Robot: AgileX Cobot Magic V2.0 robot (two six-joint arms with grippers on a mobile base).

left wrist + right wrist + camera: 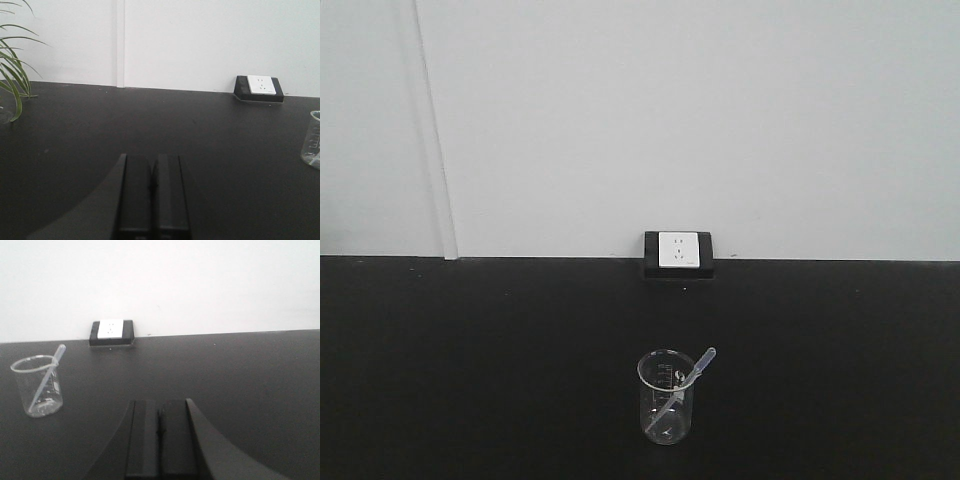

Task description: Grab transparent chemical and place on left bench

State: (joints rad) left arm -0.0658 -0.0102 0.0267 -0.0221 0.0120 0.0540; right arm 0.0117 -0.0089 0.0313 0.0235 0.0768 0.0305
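Note:
The transparent chemical (686,388), a thin clear dropper pipette, leans inside a clear glass beaker (665,397) on a black counter, bulb end up over the rim. In the right wrist view the same transparent chemical (46,379) stands in the beaker (39,386) at the far left. My right gripper (160,405) is shut and empty, well right of and nearer than the beaker. My left gripper (153,160) is shut with nothing in it; only the beaker's edge (313,140) shows at its far right. The left bench is in view.
A white wall socket in a black housing (678,254) sits where the black counter (470,360) meets the white wall. Green plant leaves (12,70) hang over the counter's far left in the left wrist view.

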